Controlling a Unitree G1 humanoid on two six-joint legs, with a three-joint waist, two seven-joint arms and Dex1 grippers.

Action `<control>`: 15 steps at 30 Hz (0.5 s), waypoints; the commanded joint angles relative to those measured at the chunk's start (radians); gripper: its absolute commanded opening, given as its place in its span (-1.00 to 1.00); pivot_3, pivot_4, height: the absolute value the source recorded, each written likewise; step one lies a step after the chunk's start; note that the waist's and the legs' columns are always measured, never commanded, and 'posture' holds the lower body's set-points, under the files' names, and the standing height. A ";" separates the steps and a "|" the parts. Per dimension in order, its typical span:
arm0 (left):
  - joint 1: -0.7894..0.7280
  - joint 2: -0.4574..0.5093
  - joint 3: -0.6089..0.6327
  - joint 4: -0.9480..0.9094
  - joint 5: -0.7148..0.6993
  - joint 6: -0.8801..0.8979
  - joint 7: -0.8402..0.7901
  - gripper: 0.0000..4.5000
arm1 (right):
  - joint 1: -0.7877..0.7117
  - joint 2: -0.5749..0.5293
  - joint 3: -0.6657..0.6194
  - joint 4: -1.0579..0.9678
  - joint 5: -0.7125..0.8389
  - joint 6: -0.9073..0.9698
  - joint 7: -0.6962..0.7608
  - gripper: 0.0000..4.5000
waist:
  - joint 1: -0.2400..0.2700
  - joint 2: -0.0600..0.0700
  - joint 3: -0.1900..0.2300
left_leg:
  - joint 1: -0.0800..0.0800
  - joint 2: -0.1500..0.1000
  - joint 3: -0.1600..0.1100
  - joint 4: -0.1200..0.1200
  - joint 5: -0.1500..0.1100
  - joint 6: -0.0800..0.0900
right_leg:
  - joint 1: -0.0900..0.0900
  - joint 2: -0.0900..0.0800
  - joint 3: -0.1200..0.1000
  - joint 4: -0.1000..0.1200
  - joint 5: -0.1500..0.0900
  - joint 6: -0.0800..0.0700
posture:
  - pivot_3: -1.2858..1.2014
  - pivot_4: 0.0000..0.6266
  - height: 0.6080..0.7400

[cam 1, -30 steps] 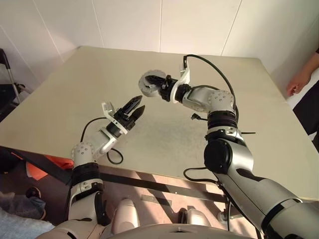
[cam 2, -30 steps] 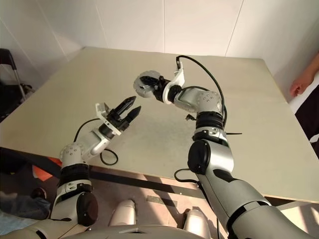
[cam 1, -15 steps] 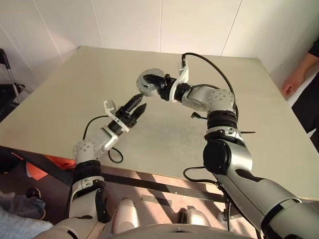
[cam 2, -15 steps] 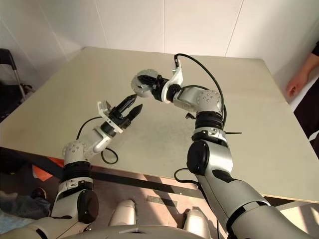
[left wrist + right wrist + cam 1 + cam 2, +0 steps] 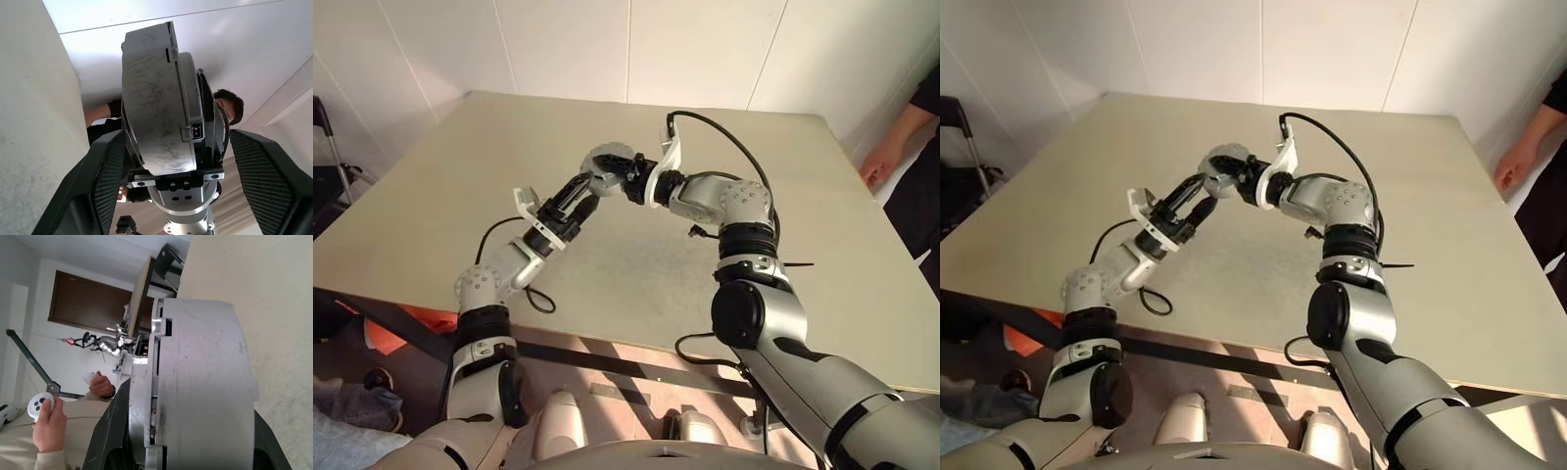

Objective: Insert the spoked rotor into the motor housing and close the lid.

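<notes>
Centre of the frame, above the table: the right gripper clamps a grey round motor assembly edge-on. The left gripper, fingers spread wide, straddles the assembly's rim without gripping it.

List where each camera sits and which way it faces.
Head eyes: on the head, looking forward and down over the beige table. Both arms show, with the right gripper holding a round grey metal part and the left gripper open near it.
Left wrist: looks along its own fingers at the part's scratched face.
Right wrist: looks along its own fingers, seeing the part edge-on.
Shared: both wrist views show the part and a person beyond.
</notes>
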State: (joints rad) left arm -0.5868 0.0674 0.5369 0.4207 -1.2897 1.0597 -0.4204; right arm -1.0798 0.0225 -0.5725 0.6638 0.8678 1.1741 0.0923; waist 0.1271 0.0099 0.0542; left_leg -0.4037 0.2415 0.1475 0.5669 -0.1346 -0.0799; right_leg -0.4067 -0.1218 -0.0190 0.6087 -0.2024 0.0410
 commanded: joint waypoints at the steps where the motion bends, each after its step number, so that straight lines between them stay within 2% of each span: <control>1: -0.028 0.012 -0.013 0.017 0.016 -0.016 -0.022 0.57 | -0.026 0.000 -0.002 -0.068 0.045 -0.008 0.021 0.01 | 0.000 0.000 0.000 | 0.000 0.000 0.000 0.000 0.000 0.000 | 0.000 0.000 0.000 0.000 0.000 0.000 | 0.03 -1.00 1.00; 7: -0.025 0.015 -0.029 0.024 0.038 -0.015 -0.034 0.57 | -0.023 -0.001 0.000 -0.070 0.041 -0.015 0.017 0.01 | 0.000 0.000 0.000 | 0.000 0.000 0.000 0.000 0.000 0.000 | 0.000 0.000 0.000 0.000 0.000 0.000 | 0.03 -1.00 1.00; 10: -0.026 0.013 -0.025 0.031 0.045 -0.024 -0.028 0.31 | -0.022 -0.001 0.000 -0.072 0.041 -0.018 0.018 0.01 | 0.000 0.000 0.000 | 0.000 0.000 0.000 0.000 0.000 0.000 | 0.000 0.000 0.000 0.000 0.000 0.000 | 0.03 -1.00 1.00; 14: -0.027 0.011 -0.023 0.030 0.044 -0.025 -0.031 -0.29 | -0.021 -0.002 0.003 -0.074 0.041 -0.023 0.018 0.01 | 0.001 0.000 0.000 | 0.000 0.000 0.000 0.001 0.000 0.000 | 0.000 0.000 0.000 0.000 0.000 0.000 | 0.03 -1.00 1.00; 15: -0.026 0.011 -0.023 0.030 0.044 -0.025 -0.032 -0.29 | -0.020 -0.002 0.004 -0.075 0.041 -0.024 0.018 0.01 | 0.001 0.000 0.000 | 0.000 0.000 0.000 0.001 0.000 0.000 | 0.000 0.000 0.000 0.000 0.000 0.000 | 0.03 -1.00 1.00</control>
State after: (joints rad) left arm -0.5941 0.0738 0.5178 0.4639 -1.2465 1.0424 -0.4484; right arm -1.0666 0.0221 -0.5676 0.6630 0.8676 1.1643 0.0931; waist 0.1279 0.0098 0.0541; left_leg -0.4038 0.2415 0.1473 0.5677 -0.1346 -0.0798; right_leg -0.4063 -0.1220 -0.0191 0.6090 -0.2023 0.0411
